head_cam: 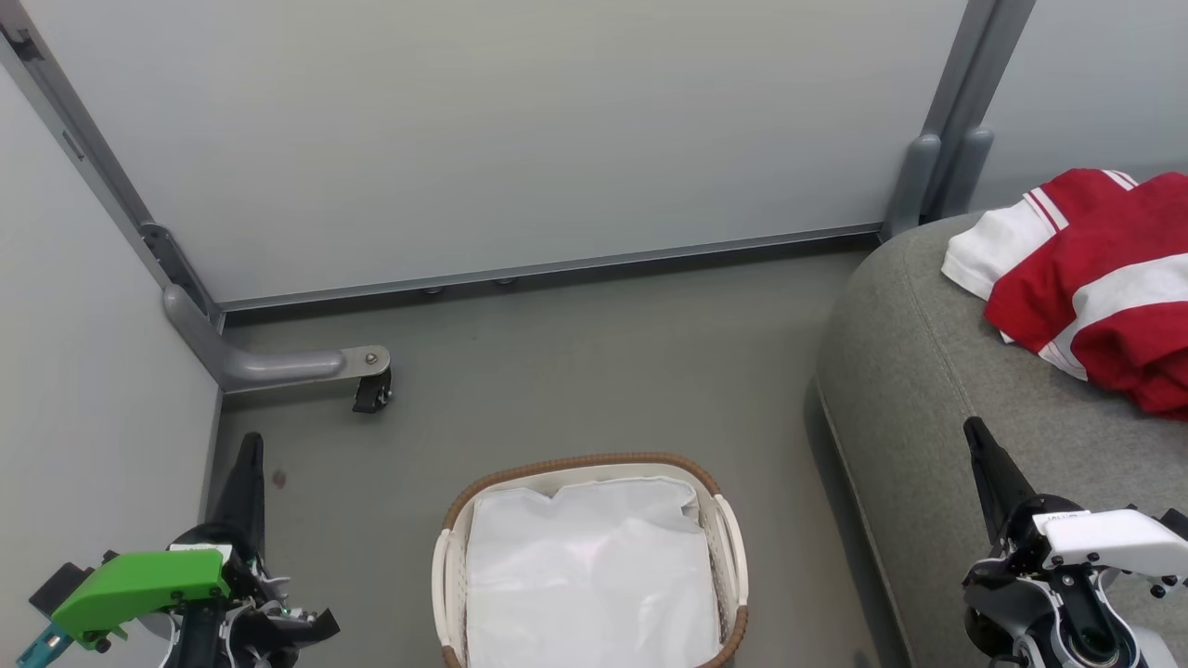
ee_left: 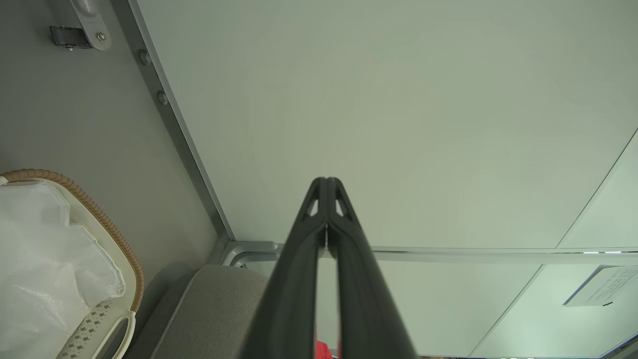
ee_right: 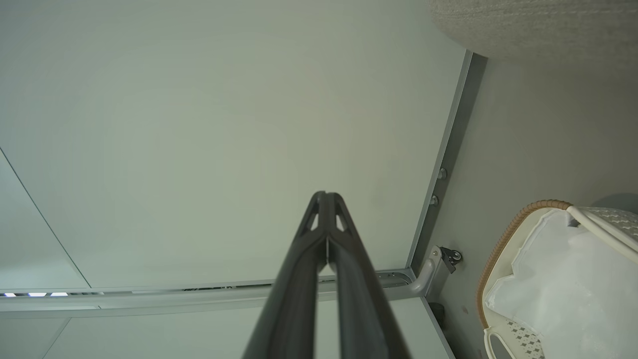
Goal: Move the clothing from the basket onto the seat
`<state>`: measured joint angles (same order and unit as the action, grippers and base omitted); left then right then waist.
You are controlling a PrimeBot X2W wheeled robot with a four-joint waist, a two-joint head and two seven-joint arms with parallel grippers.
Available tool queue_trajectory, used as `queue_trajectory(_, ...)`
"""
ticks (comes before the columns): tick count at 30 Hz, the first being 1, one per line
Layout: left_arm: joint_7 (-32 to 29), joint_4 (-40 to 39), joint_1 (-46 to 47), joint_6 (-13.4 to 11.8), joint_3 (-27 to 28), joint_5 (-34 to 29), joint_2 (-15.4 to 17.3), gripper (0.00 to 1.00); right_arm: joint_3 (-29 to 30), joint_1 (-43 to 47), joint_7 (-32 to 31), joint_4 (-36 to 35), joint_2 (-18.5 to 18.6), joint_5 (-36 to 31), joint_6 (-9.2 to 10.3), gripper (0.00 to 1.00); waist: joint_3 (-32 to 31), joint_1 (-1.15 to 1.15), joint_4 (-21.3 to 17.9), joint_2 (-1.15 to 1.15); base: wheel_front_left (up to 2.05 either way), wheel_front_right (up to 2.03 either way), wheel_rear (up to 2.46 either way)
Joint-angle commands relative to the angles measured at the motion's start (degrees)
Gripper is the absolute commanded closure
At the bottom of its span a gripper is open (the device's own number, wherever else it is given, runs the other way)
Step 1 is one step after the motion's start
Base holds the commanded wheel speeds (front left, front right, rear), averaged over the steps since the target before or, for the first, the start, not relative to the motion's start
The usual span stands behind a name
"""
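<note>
Clothing (head_cam: 1104,278) sits at the right edge of the head view, a crumpled red-and-white jersey pile on top of the seat (head_cam: 910,390) and well back from its rounded front edge, so sliding off looks unlikely. Basket (head_cam: 585,461) is bottom centre on the floor (head_cam: 575,371), just left of the seat front. Inside it there's white liner (head_cam: 594,557) lying loosely across the bottom, with nothing red on it, so my read is that the transfer is still to be done. Left gripper (head_cam: 249,445) is lower left and right gripper (head_cam: 974,429) lower right, both pointing up-frame. Each has its fingers pressed together down to the tips with nothing between them, and both wrist views confirm this. The arms flank the basket with neither one over it or the pile, which reads as a neutral rest pose and leaves the head camera a clean look at both basket and seat. Part of the pile runs off frame right, so I can't count the garments. The liner folds could hide something small, so a closer look into the basket would settle it.
</note>
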<state>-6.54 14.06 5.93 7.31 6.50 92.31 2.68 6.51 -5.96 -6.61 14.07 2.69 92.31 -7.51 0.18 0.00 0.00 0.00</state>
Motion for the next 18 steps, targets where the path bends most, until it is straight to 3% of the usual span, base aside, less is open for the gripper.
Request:
queue_trajectory(1, -0.2, -0.1, 0.6, 0.3, 0.1, 0.2, 0.4, 1.00, 0.1, -0.4, -0.1, -0.2, 0.4, 0.2, 0.04, 1.00, 0.0, 0.00, 0.0, 0.00, 0.00, 0.00, 0.00)
queue_trajectory(18, -0.2, -0.1, 0.6, 0.3, 0.1, 0.2, 0.4, 1.00, 0.1, -0.4, -0.1, -0.2, 0.4, 0.2, 0.04, 1.00, 0.0, 0.00, 0.0, 0.00, 0.00, 0.00, 0.00)
